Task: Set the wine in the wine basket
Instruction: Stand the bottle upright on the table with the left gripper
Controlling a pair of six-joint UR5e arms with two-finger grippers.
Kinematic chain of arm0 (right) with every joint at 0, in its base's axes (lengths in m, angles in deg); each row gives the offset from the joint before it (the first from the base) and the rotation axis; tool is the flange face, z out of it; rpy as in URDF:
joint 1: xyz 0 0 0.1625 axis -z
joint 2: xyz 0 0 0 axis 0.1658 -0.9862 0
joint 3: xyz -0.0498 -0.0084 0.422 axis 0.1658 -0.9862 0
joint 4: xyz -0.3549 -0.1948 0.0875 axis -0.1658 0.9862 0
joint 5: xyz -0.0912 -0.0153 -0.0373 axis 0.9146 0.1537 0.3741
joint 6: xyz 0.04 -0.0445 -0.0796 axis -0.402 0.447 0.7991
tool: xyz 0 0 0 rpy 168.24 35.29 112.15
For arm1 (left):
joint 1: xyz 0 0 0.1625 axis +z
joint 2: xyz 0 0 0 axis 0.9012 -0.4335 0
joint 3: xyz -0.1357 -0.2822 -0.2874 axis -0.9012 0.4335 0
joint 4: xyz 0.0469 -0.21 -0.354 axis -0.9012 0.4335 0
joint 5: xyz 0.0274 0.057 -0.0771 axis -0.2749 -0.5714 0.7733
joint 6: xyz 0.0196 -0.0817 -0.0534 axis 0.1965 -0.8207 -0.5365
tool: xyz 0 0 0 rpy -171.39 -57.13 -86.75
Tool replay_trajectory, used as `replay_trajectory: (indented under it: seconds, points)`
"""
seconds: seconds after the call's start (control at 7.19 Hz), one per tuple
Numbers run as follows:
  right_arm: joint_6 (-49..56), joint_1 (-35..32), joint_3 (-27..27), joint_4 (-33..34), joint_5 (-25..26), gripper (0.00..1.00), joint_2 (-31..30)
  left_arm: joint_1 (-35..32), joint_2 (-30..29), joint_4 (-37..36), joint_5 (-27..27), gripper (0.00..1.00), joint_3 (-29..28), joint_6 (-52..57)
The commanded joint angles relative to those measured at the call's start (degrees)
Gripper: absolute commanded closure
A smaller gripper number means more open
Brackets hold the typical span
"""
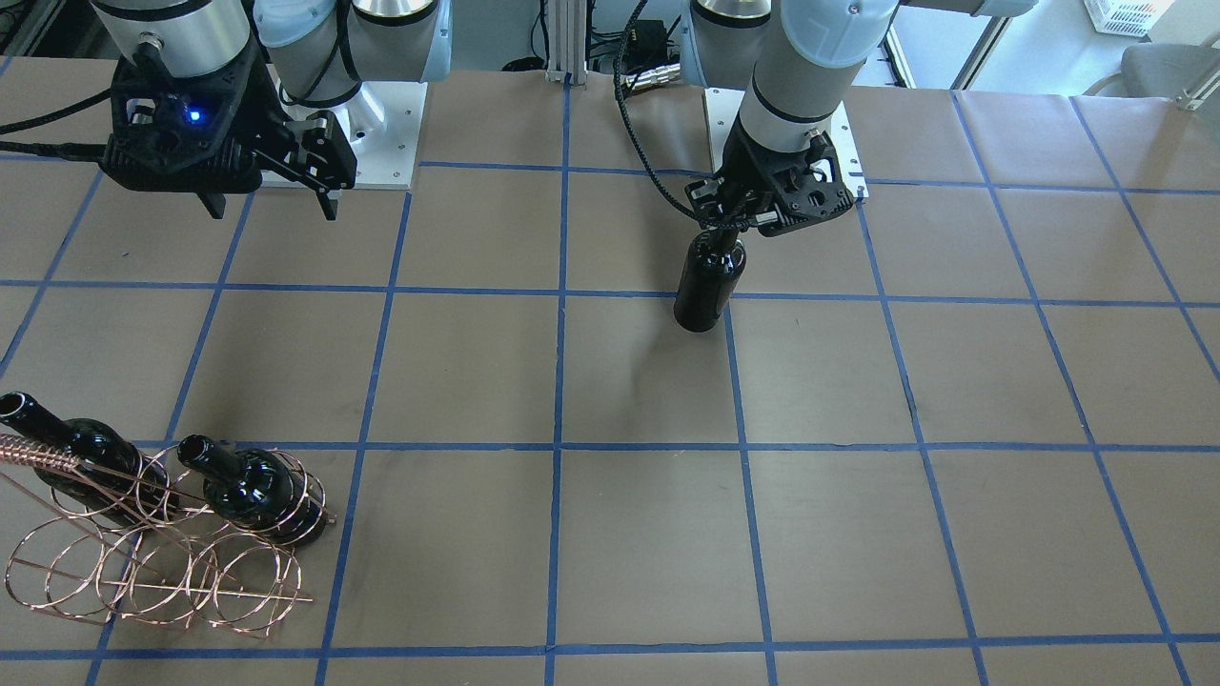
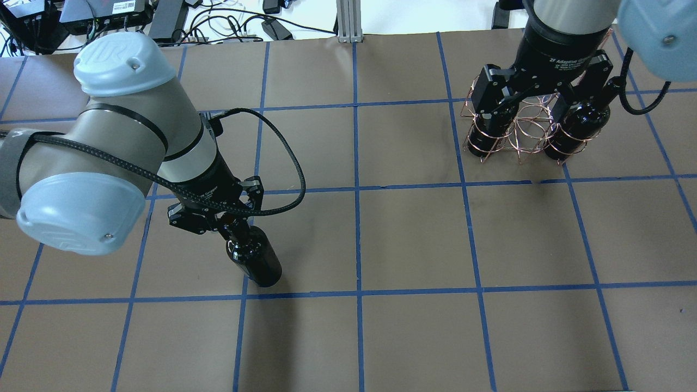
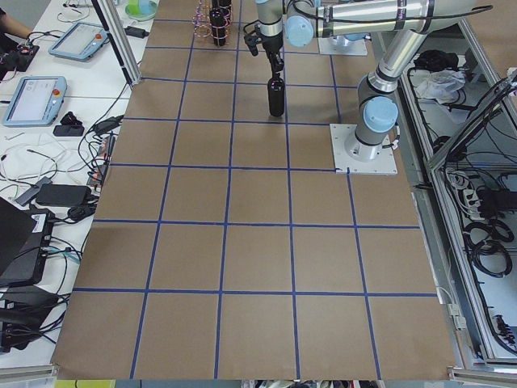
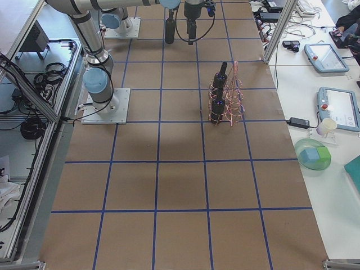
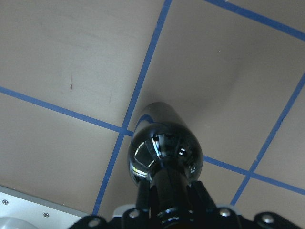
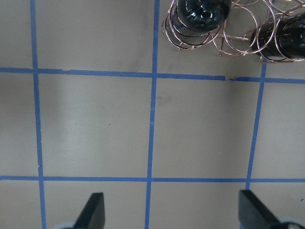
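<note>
As the front view shows: left gripper clamped on the neck of the tilted bottle; right gripper fingers apart, holding nothing.
Overhead: right gripper hangs over basket; held bottle well apart from it.
Right wrist: two other bottles sit in basket hoops.
Left wrist: whether the bottle base touches the table, cannot tell.

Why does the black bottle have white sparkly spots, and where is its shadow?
Left wrist view: the glossy bottle mirrors the lights as bright spots on its shoulder, and a soft grey shadow spreads up and right across the table. Front-facing view: only a faint, blurry shadow lies below the bottle. Overhead view: small glints on its shoulder.
</note>
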Motion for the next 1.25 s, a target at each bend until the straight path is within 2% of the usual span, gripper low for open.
replay_trajectory:
  seconds: [0.0,0.42,0.7,1.11]
  points:
    - [0.16,0.02,0.0,0.16,-0.74,0.0,0.07,0.01,0.01,-0.13,0.1,0.84,0.57,0.08]
    - [0.86,0.02,0.0,2.1,0.29,0.0,0.42,0.44,-0.17,0.13,0.62,0.81,0.84,0.34]
    - [0.86,0.02,0.0,2.1,0.04,0.0,0.07,0.45,-0.17,0.3,0.54,0.56,0.84,0.87]
    - [0.86,0.02,0.0,1.92,-0.4,0.0,0.25,0.45,-0.17,1.71,0.63,0.49,0.66,0.52]
